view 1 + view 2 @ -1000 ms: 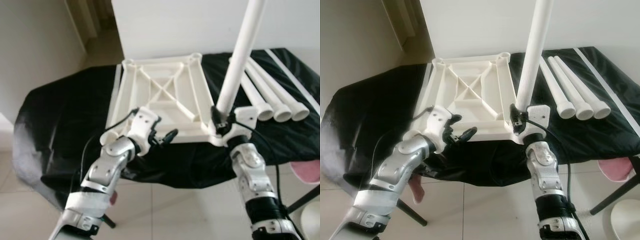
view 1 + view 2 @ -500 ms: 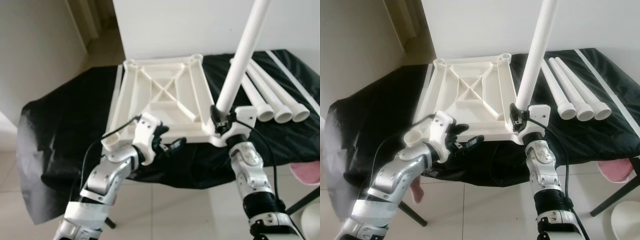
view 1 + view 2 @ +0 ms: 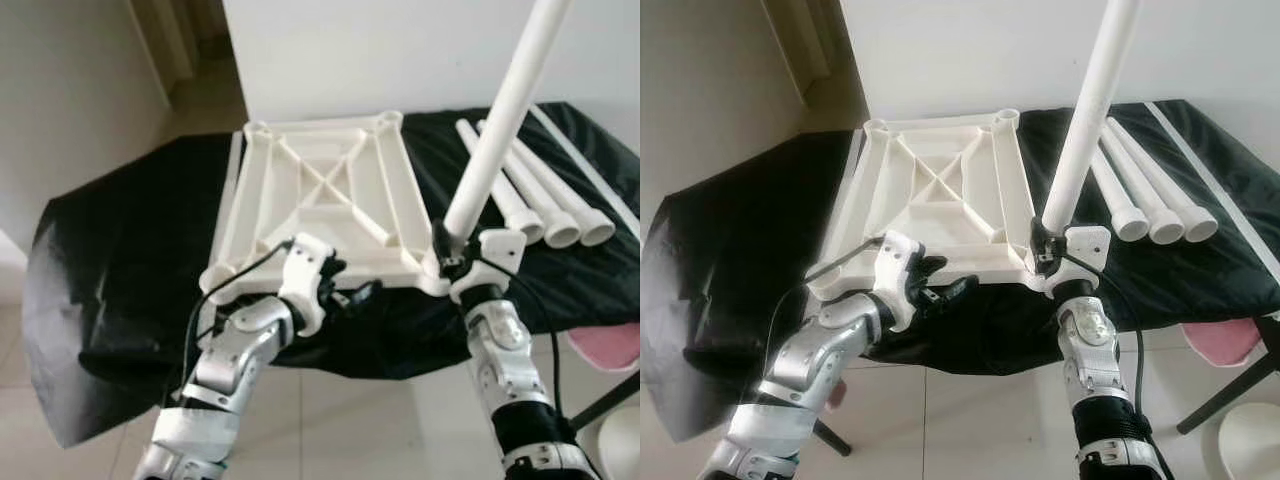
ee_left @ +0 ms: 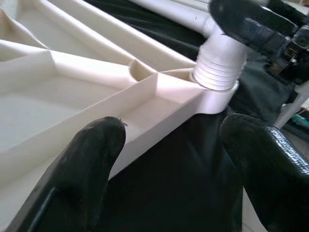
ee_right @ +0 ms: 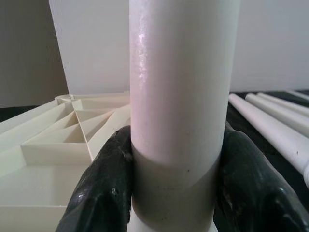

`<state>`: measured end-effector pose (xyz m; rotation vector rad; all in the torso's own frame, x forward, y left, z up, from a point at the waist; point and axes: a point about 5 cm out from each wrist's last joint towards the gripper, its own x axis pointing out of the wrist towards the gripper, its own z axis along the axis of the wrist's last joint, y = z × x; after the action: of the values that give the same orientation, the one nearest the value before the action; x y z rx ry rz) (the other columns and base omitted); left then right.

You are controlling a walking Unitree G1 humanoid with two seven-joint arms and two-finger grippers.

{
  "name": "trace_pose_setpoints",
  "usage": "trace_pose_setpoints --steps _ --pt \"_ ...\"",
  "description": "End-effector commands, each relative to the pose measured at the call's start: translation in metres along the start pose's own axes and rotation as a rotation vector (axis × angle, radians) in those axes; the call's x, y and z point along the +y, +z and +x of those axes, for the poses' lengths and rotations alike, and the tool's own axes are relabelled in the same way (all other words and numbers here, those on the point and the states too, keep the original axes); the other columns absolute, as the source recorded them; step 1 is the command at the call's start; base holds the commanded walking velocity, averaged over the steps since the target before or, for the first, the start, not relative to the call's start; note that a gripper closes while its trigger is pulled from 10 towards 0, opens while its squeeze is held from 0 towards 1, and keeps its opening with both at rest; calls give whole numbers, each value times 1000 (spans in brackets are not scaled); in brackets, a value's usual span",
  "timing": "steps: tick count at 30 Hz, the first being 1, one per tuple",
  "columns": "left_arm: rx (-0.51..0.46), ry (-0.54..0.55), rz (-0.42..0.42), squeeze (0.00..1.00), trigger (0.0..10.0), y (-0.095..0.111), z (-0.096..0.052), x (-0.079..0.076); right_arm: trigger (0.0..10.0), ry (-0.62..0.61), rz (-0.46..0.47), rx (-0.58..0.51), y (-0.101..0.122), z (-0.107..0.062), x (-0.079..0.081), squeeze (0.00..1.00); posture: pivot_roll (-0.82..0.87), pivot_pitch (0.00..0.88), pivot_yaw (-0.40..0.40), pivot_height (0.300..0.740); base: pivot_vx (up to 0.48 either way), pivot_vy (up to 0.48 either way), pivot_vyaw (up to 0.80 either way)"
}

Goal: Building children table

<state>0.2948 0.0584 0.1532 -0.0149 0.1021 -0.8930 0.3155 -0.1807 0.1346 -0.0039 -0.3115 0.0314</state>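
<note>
White leg (image 3: 497,125) tilts further right; L gripper (image 3: 940,283) nearer tabletop (image 3: 320,200)

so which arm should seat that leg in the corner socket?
Right. The right end effector is already clamped on the upright leg at the tabletop's near right corner. The left end effector hangs open at the near edge, better placed to brace the top.

wall (image 3: 340,50): white | floor (image 3: 970,420): pale tiles | black cloth (image 3: 120,260): draped over table | daylight, soft
</note>
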Motion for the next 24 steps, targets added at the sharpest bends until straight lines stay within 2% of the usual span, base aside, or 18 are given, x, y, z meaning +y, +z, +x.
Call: trace_pose_setpoints --steps 1,4,8,11,14,18,24 --pt "0 -3 13 0 10000 0 0 -1 10000 -13 -6 93 -18 -11 -4 0 -60 0 59 740 0 0 0" --pt "3 -22 -3 0 10000 1 -1 -3 10000 1 -19 90 -19 -13 -5 0 -61 0 65 740 0 0 0" --pt "11 -109 -51 0 10000 -1 -2 -9 10000 118 -91 59 -19 -19 0 0 -62 0 73 740 0 0 0" --pt "13 -138 -63 0 10000 -1 -3 -10 10000 147 -99 55 -20 -21 2 0 -61 0 74 740 0 0 0" --pt "10 -149 -56 0 10000 -1 -4 -11 10000 153 -96 59 -21 -22 2 0 -61 0 74 740 0 0 0" --pt "41 -215 2 0 10000 -4 -8 -18 10000 204 -98 94 -31 -30 2 0 -60 0 77 740 0 0 0" --pt "42 -214 4 0 10000 -2 -7 -19 10000 180 -40 133 -36 -29 0 0 -60 0 77 740 0 0 0"
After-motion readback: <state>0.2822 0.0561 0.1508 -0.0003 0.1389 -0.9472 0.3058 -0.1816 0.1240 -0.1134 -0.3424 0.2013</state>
